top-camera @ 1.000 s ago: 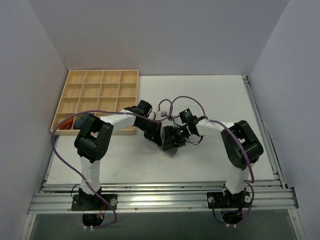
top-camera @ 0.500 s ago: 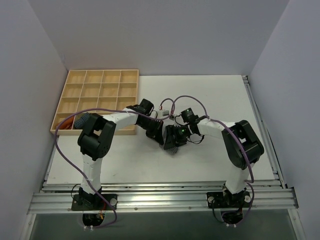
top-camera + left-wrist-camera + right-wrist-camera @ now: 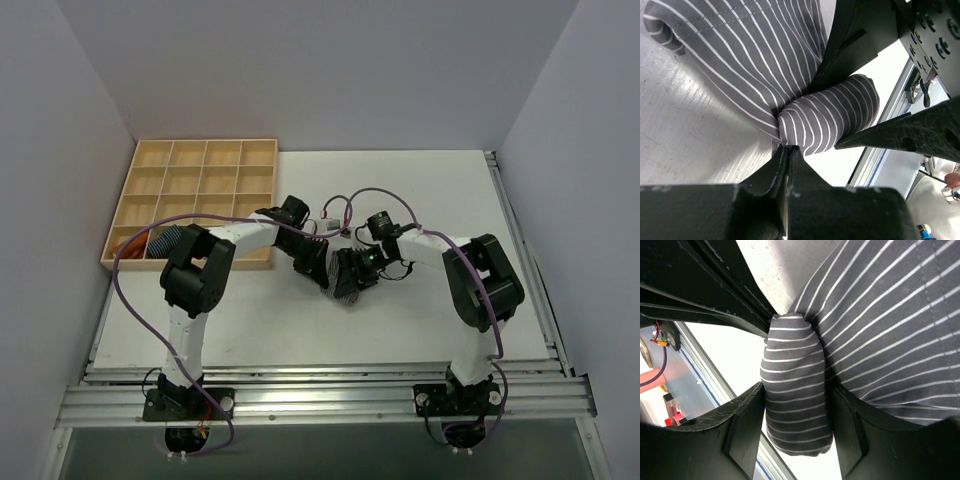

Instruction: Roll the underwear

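Underwear (image 3: pixel 345 288) lies on the desk (image 3: pixel 430 200), off the near-right corner of the wooden tray (image 3: pixel 205 142) and apart from it, w/ both arms meeting over it. Close up it's dark grey cloth w/ thin white stripes. Part is spread flat on the desk, part wound into a tight little bundle (image 3: pixel 796 365).

L tool (image 3: pixel 787 152) is on the tray side of the cloth. Its fingers are pressed tight together w/ only a hairline seam btwn them, and a fold of fabric is pinched at the tips, just beside the bundle. R tool (image 3: pixel 795 395) is on the side away from the tray, clamped across the bundle. One finger (image 3: pixel 742 432) sits against each flank, cloth bulging out past the tips. The two tools are v. close; can't tell if they touch.

In the tray's near-left compartments there's a blue striped roll (image 3: pixel 165 242), half hidden by the L arm. Orange cloth (image 3: pixel 122 260) is beside it, toward the tray's left wall.
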Action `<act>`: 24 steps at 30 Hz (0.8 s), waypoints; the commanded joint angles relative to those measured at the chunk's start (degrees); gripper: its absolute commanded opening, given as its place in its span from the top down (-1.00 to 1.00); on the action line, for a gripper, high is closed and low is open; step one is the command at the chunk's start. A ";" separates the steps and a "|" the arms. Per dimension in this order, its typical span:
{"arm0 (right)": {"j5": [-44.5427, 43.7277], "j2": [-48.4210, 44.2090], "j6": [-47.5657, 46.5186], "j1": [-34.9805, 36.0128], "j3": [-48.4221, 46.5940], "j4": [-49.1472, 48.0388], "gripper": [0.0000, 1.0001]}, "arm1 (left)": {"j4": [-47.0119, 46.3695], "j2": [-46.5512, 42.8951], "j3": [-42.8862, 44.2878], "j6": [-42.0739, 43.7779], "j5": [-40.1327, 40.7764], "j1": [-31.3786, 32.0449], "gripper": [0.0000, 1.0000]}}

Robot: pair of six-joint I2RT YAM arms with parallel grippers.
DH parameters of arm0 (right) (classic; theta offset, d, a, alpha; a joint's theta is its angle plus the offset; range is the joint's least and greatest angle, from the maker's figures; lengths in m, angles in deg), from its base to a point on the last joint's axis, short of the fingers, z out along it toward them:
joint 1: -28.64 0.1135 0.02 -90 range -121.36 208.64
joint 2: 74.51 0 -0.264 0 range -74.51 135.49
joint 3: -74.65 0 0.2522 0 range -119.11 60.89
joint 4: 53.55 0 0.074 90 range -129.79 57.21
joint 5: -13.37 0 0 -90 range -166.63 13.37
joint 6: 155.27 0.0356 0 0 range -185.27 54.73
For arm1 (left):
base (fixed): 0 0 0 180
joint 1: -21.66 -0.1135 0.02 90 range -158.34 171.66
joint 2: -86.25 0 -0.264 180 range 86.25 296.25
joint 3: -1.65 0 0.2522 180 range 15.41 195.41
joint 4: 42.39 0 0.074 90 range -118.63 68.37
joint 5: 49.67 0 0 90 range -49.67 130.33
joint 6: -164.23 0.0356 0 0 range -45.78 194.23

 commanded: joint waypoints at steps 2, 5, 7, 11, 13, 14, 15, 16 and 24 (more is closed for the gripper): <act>-7.03 -2.61 -4.58 -1.75 -0.53 -2.52 -0.01 | 8.03 2.52 0.69 0.77 2.89 -0.48 0.95; -6.86 -3.40 -2.21 -1.92 0.62 -4.28 -0.02 | 8.21 2.61 1.22 0.86 2.89 -0.48 0.95; -5.81 -3.75 -0.98 -2.19 2.19 -7.00 -0.03 | 8.38 2.69 1.66 0.86 2.89 -0.48 0.95; -6.25 -4.72 3.50 -2.45 5.36 -12.35 0.14 | 8.82 2.69 2.19 0.86 2.80 -0.48 0.95; -5.19 -4.55 4.21 -2.36 6.76 -15.09 0.29 | 9.35 2.52 2.54 0.86 2.45 -0.48 0.95; -5.10 -4.37 4.65 -2.36 8.16 -15.70 0.47 | 9.52 2.43 2.71 0.86 2.45 -0.57 0.95; -4.93 -4.02 4.83 -2.36 8.70 -16.67 0.56 | 9.61 2.00 2.80 0.34 2.80 -0.57 0.95; -4.67 -3.85 5.09 -2.36 9.40 -17.20 0.64 | 9.61 1.82 2.89 0.07 3.07 -0.65 0.95; -2.91 -0.77 7.46 -2.36 14.06 -21.68 0.98 | 6.02 -5.30 0.87 -6.17 4.48 -5.65 0.79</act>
